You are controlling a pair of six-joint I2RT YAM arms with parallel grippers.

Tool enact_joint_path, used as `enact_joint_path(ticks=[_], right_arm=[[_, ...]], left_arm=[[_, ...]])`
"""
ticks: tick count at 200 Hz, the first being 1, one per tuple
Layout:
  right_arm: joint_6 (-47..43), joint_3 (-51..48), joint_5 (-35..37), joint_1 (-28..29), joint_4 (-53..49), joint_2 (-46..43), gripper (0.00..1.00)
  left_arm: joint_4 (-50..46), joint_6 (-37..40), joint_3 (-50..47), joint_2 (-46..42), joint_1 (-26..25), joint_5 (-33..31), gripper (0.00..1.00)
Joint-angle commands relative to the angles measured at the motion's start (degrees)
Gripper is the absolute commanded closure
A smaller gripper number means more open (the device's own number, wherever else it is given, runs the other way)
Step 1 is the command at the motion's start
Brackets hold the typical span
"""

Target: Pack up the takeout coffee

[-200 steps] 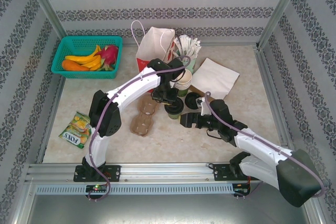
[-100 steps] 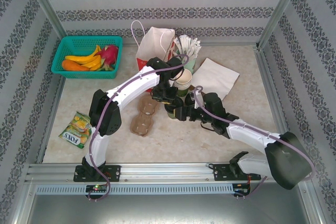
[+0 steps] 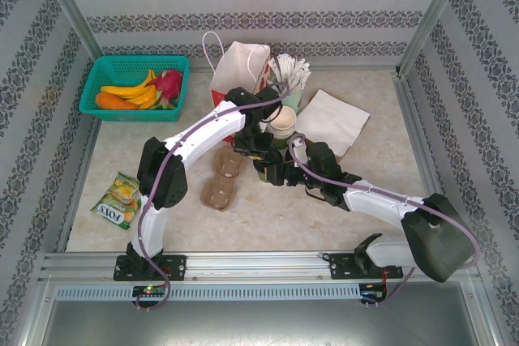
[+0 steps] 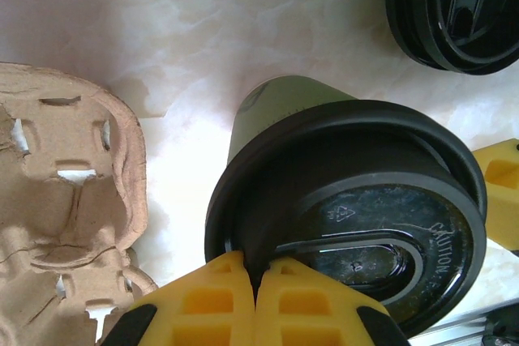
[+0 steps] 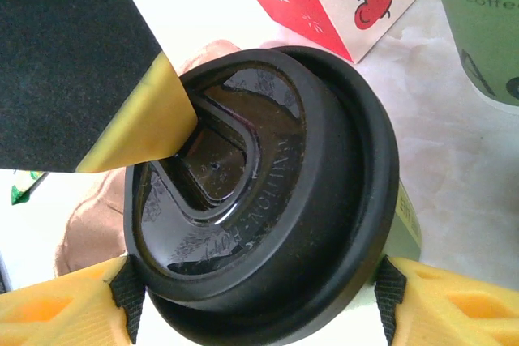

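The takeout coffee cup (image 4: 276, 111) stands upright on the table with its green wall showing under a round black lid (image 4: 365, 224). My left gripper (image 4: 259, 269) is shut, pinching the raised edge of that lid from above. Around the same lid (image 5: 268, 192) my right gripper (image 5: 259, 313) is open, with one yellow finger (image 5: 57, 313) at each side and the pads close against the rim. In the top view both grippers meet at the cup (image 3: 268, 171). The brown pulp tray (image 3: 220, 184) lies just left of the cup.
Behind the cup stand the red-and-white paper bag (image 3: 239, 70), a cup of white straws (image 3: 290, 79) and a stack of paper cups (image 3: 284, 123). Spare black lids (image 4: 454, 6) lie nearby. A napkin (image 3: 332, 119), a green fruit basket (image 3: 134, 87) and a candy packet (image 3: 119, 198) are farther off.
My right gripper has moved left up to the cup, and its jaws have narrowed around the lid. The left gripper has stayed on the lid.
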Motion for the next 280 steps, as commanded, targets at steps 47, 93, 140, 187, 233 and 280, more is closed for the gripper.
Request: enact_joint_path(ticks=[47,93,140,187,233,280], right_arm=[[-0.5,-3.7,6.1,0.9,-9.0,3.4,0.3],[-0.3,-4.9,5.8,1.0,-9.7,4.7,0.29],[-0.4,-4.4,3.4,1.0,-7.8,8.3,0.29],[-0.6,-3.7,2.2,1.0,-7.6,6.9,0.28],[3.0,-1.1,-1.0,0.4,-7.7,3.9,0.25],[9.8,1.4,-4.5,-1.8,-6.2,0.9,0.18]], left_arm=[[0.1,1.8,-11.8,5.7,-0.1,3.7,1.0],[4.4,1.1,-17.0,5.9,-0.3,5.3,1.0],[4.8,2.0,-18.1,6.2,-0.3,4.6,1.0],[3.9,2.4,-16.1,5.1,-0.3,2.9,1.0],[0.7,3.0,-10.8,4.3,-0.3,0.5,1.0],[-1.1,2.8,-6.9,4.0,-0.3,-0.5,1.0]])
